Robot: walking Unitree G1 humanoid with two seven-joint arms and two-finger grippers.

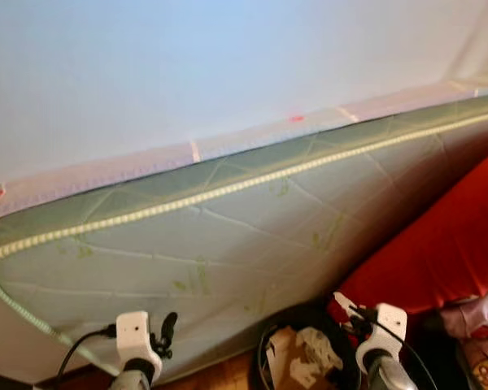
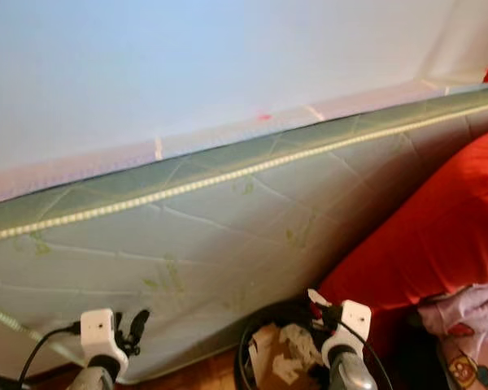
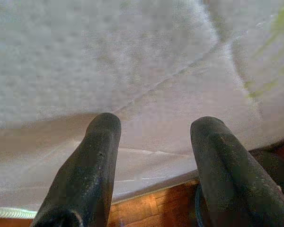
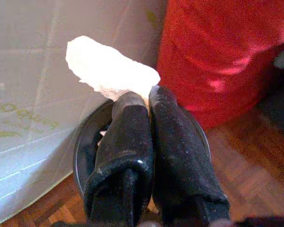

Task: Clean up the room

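Note:
My right gripper is shut on a crumpled white piece of paper, held above the black waste bin. In the left eye view the right gripper hangs over the bin, which holds crumpled paper and cardboard scraps. My left gripper is open with nothing between its fingers, close to the side of the pale green mattress. It sits low at the left.
The mattress leans on its side against a white wall. A red cushion or bag lies at the right, with patterned cloth beside it. Wooden floor shows below.

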